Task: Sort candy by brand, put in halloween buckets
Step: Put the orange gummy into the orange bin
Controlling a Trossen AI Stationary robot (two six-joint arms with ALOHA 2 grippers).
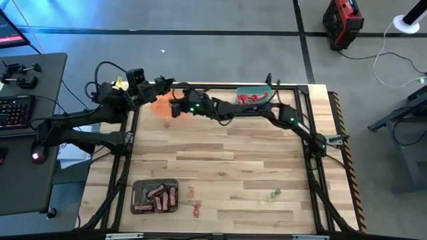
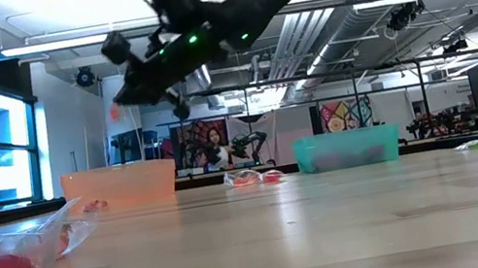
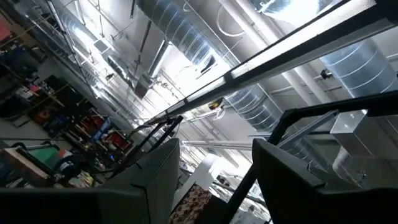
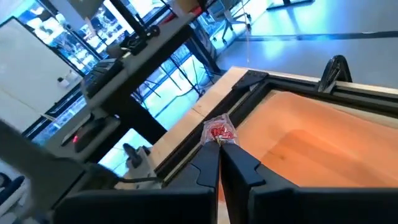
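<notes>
The right gripper [image 4: 219,144] is held in the air above the orange bucket [image 1: 160,105] at the far left part of the bench [image 1: 233,160], and its fingers are closed on a red wrapped candy [image 4: 218,131], which sticks out just past the fingertips. In the low view this gripper [image 2: 176,101] hangs well above the orange bucket [image 2: 120,186], not touching it. The left gripper [image 1: 160,83] waits near the far left edge of the bench, tilted upward toward the ceiling, with its two fingers [image 3: 155,180] standing apart and nothing between them. The green bucket [image 1: 254,95] stands at the far side of the bench, to the right of the orange one, and red candy is visible inside it. The dark grey bucket [image 1: 155,195] is at the near left, and several red and brown candies lie in it. Two red candies [image 1: 193,201] lie on the wood just beside it, and a pale green candy [image 1: 274,195] lies further to the right, well apart from them.
</notes>
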